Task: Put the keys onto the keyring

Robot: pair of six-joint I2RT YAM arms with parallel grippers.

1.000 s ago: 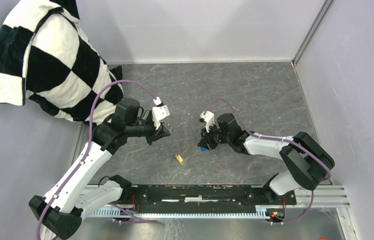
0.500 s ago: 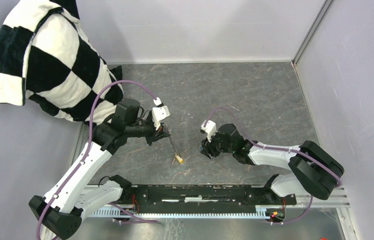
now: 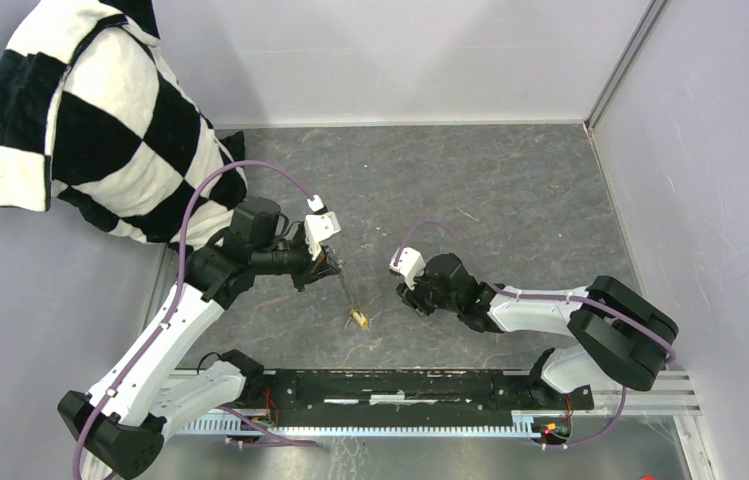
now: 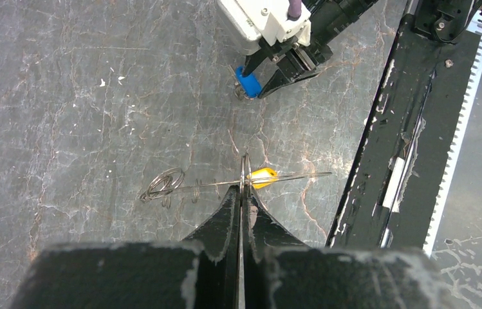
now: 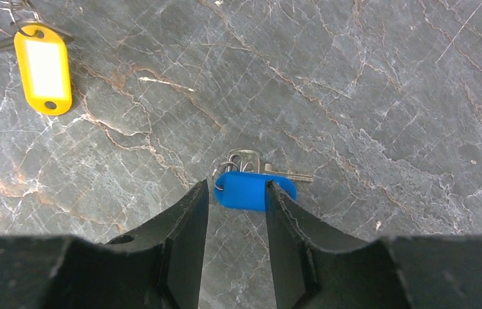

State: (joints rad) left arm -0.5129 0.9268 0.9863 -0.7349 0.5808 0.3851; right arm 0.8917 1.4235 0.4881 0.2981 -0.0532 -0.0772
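Note:
My left gripper (image 3: 328, 266) is shut on the thin grey keyring (image 3: 347, 290) and holds it edge-on above the table; in the left wrist view the keyring's wire (image 4: 193, 187) crosses just past the closed fingertips. The yellow-headed key (image 3: 358, 319) hangs on the keyring with its head low by the table, and shows in both wrist views (image 4: 262, 177) (image 5: 44, 69). The blue-headed key (image 5: 254, 191) lies flat on the table. My right gripper (image 5: 237, 193) is open and low, with its fingertips on either side of the blue head. The top view hides the blue key under that gripper (image 3: 410, 294).
A black-and-white checkered cloth (image 3: 100, 120) hangs at the back left. A black rail (image 3: 420, 385) runs along the near edge, close in front of the keys (image 4: 405, 129). Grey walls close off the back and the right side (image 3: 710, 200).
My right gripper has turned and come down a little over the blue key, which the top view now hides. The left gripper and keyring have not moved.

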